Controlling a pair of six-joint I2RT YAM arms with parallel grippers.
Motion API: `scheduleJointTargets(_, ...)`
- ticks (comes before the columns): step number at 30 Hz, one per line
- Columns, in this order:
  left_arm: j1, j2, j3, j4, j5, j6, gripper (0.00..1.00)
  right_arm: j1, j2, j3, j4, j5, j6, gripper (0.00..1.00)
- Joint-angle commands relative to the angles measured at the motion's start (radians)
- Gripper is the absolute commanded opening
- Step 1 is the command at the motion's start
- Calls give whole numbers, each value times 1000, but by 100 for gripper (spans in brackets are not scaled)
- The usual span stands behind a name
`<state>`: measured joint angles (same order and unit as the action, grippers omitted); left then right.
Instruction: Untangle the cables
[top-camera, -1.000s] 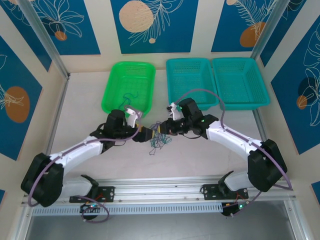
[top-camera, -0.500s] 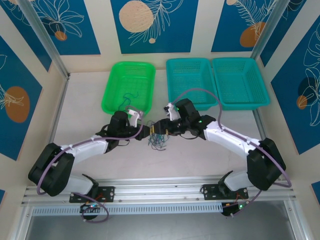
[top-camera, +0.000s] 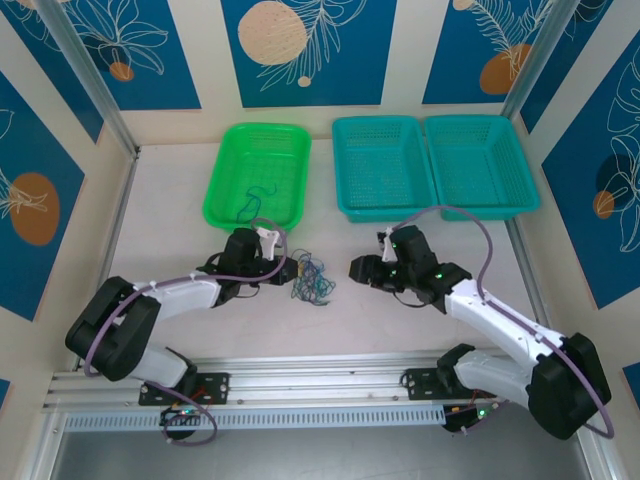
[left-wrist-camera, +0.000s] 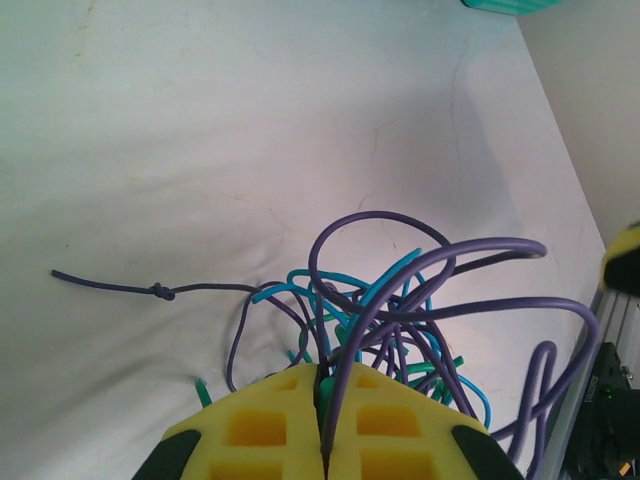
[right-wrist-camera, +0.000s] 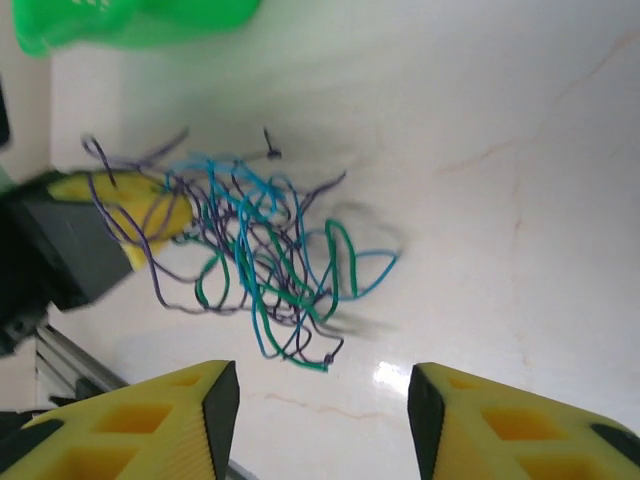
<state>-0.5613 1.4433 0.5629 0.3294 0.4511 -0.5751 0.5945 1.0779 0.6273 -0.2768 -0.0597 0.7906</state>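
The cables (top-camera: 315, 281) lie in one loose knot on the worktop (top-camera: 170, 220), touching the left end effector (top-camera: 291, 272), which is clenched on a few purple strands at the knot's left edge. The right end effector (top-camera: 358, 270) is released and sits apart to the right, so the left arm is nearer. Purple, green and teal loops cross thickly, and the knot seems to have no clear long axis.

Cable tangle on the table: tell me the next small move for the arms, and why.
Probably bring the right gripper in to the cables and pinch a loose teal loop. The left gripper is shut on purple strands at one side, while the right stands open and apart from the bundle, so nothing pulls against that hold.
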Motion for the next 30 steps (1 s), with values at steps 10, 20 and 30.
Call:
scheduleJointTargets(10,-8,25,-26,38,12,8,0,69,326,154,229,-74,-103,45)
scheduleJointTargets(20,-8,19,-29,31,13,14,0,8,500,146,433,-241,-129,46)
scheduleJointTargets(30,-8,-4,-36,-4,-24,20,0,-3,551,145,458,-202,-92,9)
